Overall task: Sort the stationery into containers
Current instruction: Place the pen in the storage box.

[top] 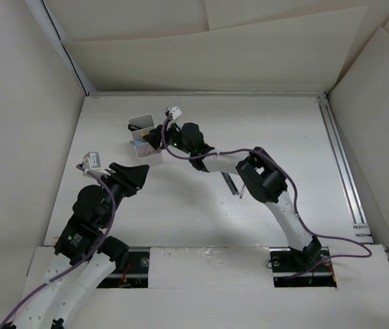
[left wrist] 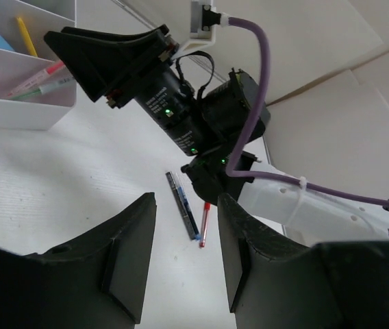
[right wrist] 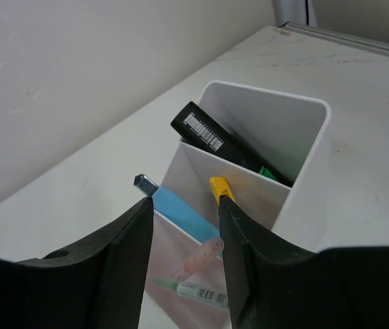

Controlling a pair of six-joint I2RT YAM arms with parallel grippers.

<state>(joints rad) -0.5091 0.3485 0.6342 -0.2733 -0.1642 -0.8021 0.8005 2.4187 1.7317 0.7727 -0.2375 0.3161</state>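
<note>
Right claw (right wrist: 185, 203) apart, nothing pinched, hanging just over the small white three-compartment plastic box (right wrist: 305, 104). Inside we see a stubby black highlighter (right wrist: 211, 137) in the far compartment, a thin yellow pen (right wrist: 218, 185) and a blue pen (right wrist: 181, 214) in the middle one, and a pink pen and a green-and-white pen in the near one. Left claw (left wrist: 186, 200) apart, empty, above the white surface (left wrist: 44, 185). To do: thin dark pen (left wrist: 183, 204), thin blue-and-dark pen and thin red pen (left wrist: 205, 221), side by side on the surface. We judge it mostly done.

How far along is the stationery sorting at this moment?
Done: the white box holds a black highlighter in its far compartment, a yellow pen and a blue pen in the middle one, a pink pen and a green-and-white pen in the near one. In hand: nothing; the right gripper hovers over the box with jaws open, and the left gripper is open and empty. Left: a dark pen, a blue-and-dark pen and a red pen lying on the table.
</note>
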